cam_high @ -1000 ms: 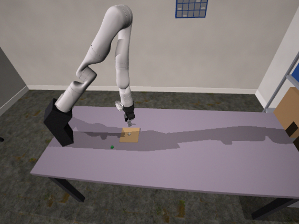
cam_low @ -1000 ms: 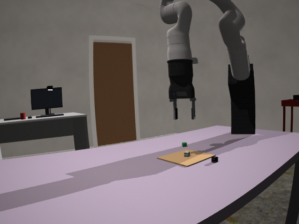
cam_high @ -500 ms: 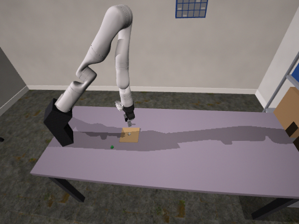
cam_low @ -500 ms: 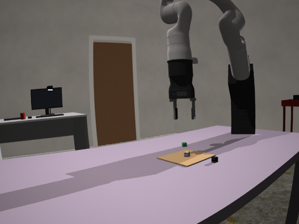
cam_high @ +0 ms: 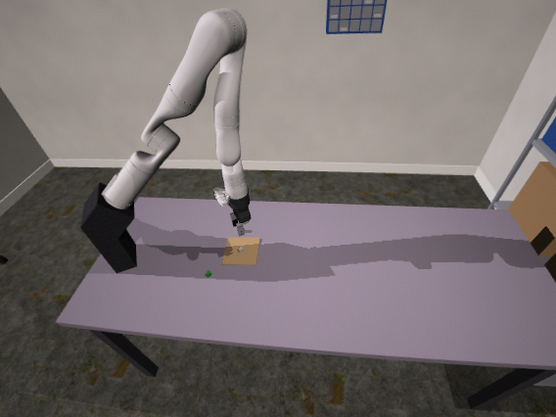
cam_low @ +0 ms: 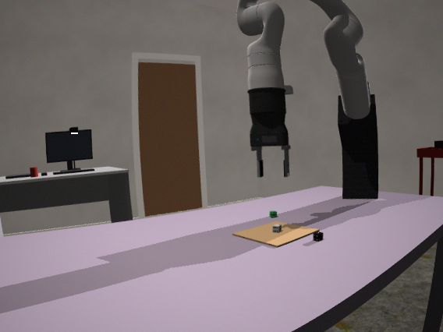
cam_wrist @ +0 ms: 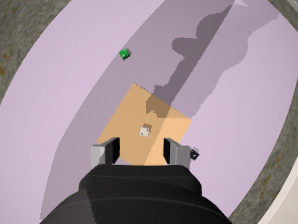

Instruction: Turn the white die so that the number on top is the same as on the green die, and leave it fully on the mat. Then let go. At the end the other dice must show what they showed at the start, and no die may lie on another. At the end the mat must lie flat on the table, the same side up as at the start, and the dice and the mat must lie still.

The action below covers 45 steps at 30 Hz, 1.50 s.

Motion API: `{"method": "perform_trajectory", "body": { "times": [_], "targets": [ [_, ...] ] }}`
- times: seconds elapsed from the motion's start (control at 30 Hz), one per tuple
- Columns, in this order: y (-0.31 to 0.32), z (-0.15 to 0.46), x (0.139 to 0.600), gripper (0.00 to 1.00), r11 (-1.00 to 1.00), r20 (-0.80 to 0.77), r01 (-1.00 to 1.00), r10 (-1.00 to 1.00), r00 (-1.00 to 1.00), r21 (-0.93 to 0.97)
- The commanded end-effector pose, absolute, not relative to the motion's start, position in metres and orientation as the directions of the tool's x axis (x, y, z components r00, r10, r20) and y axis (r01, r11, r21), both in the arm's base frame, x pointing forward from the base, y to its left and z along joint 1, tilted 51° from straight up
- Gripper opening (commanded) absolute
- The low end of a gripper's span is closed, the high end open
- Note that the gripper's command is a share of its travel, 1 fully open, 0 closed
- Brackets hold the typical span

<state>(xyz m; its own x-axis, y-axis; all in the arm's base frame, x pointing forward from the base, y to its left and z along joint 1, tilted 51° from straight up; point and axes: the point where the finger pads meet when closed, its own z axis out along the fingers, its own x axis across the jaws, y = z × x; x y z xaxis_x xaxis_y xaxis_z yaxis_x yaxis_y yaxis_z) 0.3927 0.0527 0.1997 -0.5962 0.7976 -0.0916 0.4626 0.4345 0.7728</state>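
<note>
The white die (cam_low: pixel 277 227) sits on the tan mat (cam_low: pixel 276 234), well inside its edges; it also shows in the top view (cam_high: pixel 240 250) and in the wrist view (cam_wrist: pixel 144 131). The mat (cam_high: pixel 242 253) lies flat on the purple table. The green die (cam_low: pixel 273 213) lies on the table off the mat, also in the top view (cam_high: pixel 208 274) and in the wrist view (cam_wrist: pixel 124 54). My gripper (cam_low: pixel 272 168) hangs well above the mat, open and empty, fingers pointing down. Its fingers frame the white die in the wrist view (cam_wrist: pixel 141 152).
A black die (cam_low: pixel 318 235) lies on the table just beside the mat's edge, also in the wrist view (cam_wrist: pixel 193 153). The arm's black base (cam_high: pixel 109 228) stands at the table's far left. A brown box (cam_high: pixel 535 208) is past the right end.
</note>
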Motion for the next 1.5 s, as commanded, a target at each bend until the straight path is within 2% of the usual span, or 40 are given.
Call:
{"method": "perform_trajectory", "body": {
  "times": [0.0,1.47],
  "targets": [
    [0.055,0.198,0.39,1.0,0.429,-0.081,0.473,0.8,-0.595,0.769],
    [0.033,0.232,0.355,1.0,0.43,-0.08,0.473,0.799,-0.596,0.769]
  ]
}}
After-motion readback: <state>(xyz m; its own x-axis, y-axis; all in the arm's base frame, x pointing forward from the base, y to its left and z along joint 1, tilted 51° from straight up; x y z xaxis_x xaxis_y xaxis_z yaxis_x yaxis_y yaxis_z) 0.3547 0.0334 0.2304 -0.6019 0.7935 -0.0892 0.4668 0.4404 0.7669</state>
